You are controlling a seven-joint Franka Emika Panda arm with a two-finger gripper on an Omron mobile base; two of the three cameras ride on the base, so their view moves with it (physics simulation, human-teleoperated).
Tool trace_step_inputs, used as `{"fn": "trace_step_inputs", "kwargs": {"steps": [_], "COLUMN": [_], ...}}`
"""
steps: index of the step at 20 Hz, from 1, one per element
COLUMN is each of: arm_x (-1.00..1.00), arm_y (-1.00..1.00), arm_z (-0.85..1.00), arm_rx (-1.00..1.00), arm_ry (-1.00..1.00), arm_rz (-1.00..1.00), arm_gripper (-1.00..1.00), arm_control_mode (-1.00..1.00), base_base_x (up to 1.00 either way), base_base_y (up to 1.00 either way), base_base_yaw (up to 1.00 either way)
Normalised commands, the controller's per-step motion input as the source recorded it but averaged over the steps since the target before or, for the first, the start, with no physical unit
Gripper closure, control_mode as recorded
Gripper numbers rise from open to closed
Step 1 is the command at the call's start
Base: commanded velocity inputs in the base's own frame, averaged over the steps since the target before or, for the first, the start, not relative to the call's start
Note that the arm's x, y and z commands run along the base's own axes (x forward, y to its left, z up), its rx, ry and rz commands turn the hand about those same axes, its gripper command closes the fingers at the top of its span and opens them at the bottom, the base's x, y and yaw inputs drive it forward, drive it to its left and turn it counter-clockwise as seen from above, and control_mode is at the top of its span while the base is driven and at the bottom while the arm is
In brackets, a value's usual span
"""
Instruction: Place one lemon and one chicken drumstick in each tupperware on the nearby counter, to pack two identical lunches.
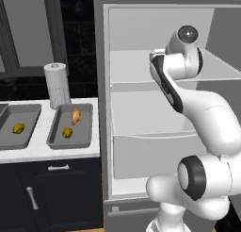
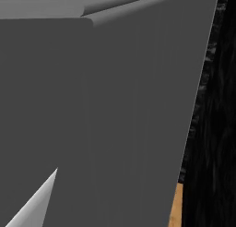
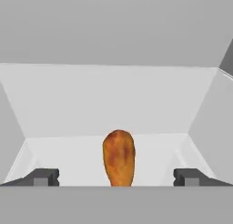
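Drumstick work is what remains. On the desk [image 1: 47,153], left of the open fridge [image 1: 160,108], stand two grey tupperware trays. The right tupperware [image 1: 70,126] already holds a lemon [image 1: 67,132] and a chicken drumstick [image 1: 75,115], lying apart from each other. The left tupperware [image 1: 19,126] holds only the second lemon [image 1: 18,128], so by my judgement it misses its drumstick. A paper towel roll [image 1: 56,84] stands behind the trays.

In the hand view the second chicken drumstick [image 3: 119,157] lies on a white shelf [image 3: 68,150] inside the fridge, its round meaty end towards the back wall and its lower part hidden behind the grey body of the gripper, so I cannot see the bone end. The end effector [image 3: 116,177] is released: its two dark tips stand wide apart, one on each side of the drumstick, and neither touches it. How deep the tips are along the drumstick is hard to tell from this angle; probably they are near its narrow part.

I expect the drumstick to be light and fairly stiff, but with a rounded and maybe greasy skin, so it can slip or roll out between flat fingers. The best place to take hold seems to be across the thick meaty part, a little below its widest point, where both sides are nearly parallel. A grip on the thin bone end may let the heavy end swing down. After closing, it should be lifted clear of the shelf edge before the arm goes to the left tray.
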Motion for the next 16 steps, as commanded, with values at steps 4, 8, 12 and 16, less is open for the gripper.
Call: {"fn": "trace_step_inputs", "kwargs": {"steps": [4,8,12,16], "arm_x": [0.59,0.11,0.0,0.01], "arm_y": [0.0,-0.03,-0.14,-0.21], "arm_z": [-0.32,-0.27,-0.29,-0.42], "arm_rx": [0.0,0.0,0.0,0.01], "arm_ry": [0.11,0.06,0.02,0.0], "arm_rz": [0.0,0.0,0.0,0.0], "arm_gripper": [-1.0,-1.0,-1.0,1.0], "arm_control_mode": [-1.0,-1.0,-1.0,-1.0], "base_base_x": [0.0,0.0,0.0,0.0], "base_base_y": [0.0,0.0,0.0,0.0], "base_base_yaw": [0.0,0.0,0.0,0.0]}}
